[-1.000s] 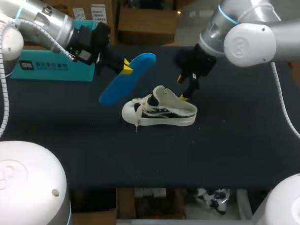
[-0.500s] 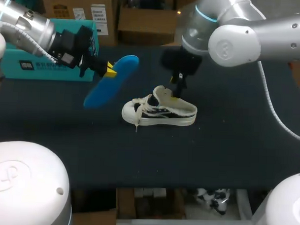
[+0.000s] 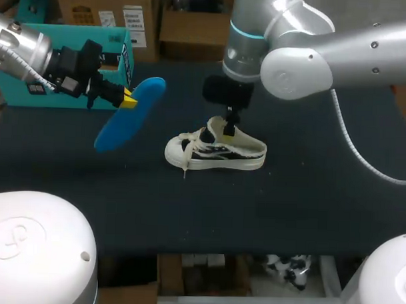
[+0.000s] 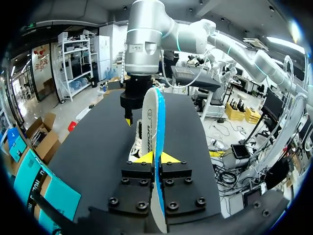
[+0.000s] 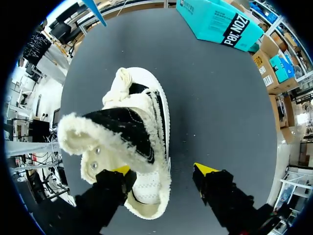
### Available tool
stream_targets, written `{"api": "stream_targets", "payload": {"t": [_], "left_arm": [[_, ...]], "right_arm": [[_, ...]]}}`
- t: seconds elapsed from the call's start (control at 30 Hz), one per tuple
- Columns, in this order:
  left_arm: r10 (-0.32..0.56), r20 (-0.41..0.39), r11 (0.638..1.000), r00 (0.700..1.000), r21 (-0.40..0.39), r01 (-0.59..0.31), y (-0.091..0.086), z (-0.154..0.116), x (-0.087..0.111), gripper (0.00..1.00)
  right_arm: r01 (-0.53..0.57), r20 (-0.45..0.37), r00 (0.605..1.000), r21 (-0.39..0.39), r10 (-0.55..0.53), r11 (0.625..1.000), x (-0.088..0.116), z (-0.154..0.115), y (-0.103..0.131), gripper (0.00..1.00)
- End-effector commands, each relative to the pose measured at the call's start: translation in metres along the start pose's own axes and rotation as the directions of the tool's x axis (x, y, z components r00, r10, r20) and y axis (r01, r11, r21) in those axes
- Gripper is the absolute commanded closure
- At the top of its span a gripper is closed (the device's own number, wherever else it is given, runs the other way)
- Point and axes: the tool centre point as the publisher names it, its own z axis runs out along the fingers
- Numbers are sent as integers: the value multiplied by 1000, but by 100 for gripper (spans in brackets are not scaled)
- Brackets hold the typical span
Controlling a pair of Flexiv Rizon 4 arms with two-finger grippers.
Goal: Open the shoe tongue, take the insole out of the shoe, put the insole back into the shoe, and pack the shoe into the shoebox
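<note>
The left gripper (image 3: 128, 100) is pinching the one blue insole (image 3: 123, 116) edge-on. Its two yellow tips press on opposite faces and hold the insole up off the dark table (image 3: 308, 209). Just behind that gripper sits the single teal shoebox (image 3: 31, 96). Well ahead of it, the one white-and-black shoe (image 3: 216, 151) stands upright on the table. The right gripper (image 5: 162, 170) hangs right above the shoe's heel end with its two fingers spread apart. One tip is over the shoe's opening, by the raised fleecy tongue (image 5: 120, 134). The other tip is outside the shoe's side, over bare table.
</note>
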Motion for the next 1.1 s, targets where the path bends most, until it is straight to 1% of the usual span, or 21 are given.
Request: {"api": "stream_targets", "payload": {"t": [0.03, 0.27, 0.43, 0.63, 0.77, 0.9, 1.03, 1.1], "left_arm": [[-7, -1, 1000, 1000, 4, 7, 6, -2, -3, 100], [-16, -11, 1000, 1000, 8, 16, 10, -6, -9, 100], [-10, -47, 1000, 999, 21, 11, 10, -6, -13, 100], [11, -95, 999, 995, 40, -7, 6, -5, -18, 100], [31, -134, 998, 990, 53, -24, 1, -2, -21, 100], [69, -198, 994, 978, 92, -52, -8, 0, -25, 100], [117, -255, 986, 960, 143, -83, -25, 2, -27, 100], [143, -279, 981, 950, 166, -99, -34, 5, -27, 100]], "right_arm": [[-10, 10, 1000, 75, 9, 997, -1, 2, 5, 100], [-32, 23, 999, 106, 29, 994, 2, -2, 3, 100], [-66, 23, 998, 108, 63, 992, 4, -6, 0, 100], [-114, 35, 993, 104, 111, 988, 10, -14, -4, 100], [-165, 33, 986, 83, 163, 983, 14, -18, -9, 100], [-263, 19, 965, 55, 263, 963, 17, -24, -15, 100], [-390, -10, 921, 0, 390, 921, 22, -34, -27, 100], [-434, -24, 901, -27, 434, 900, 26, -39, -31, 100]]}}
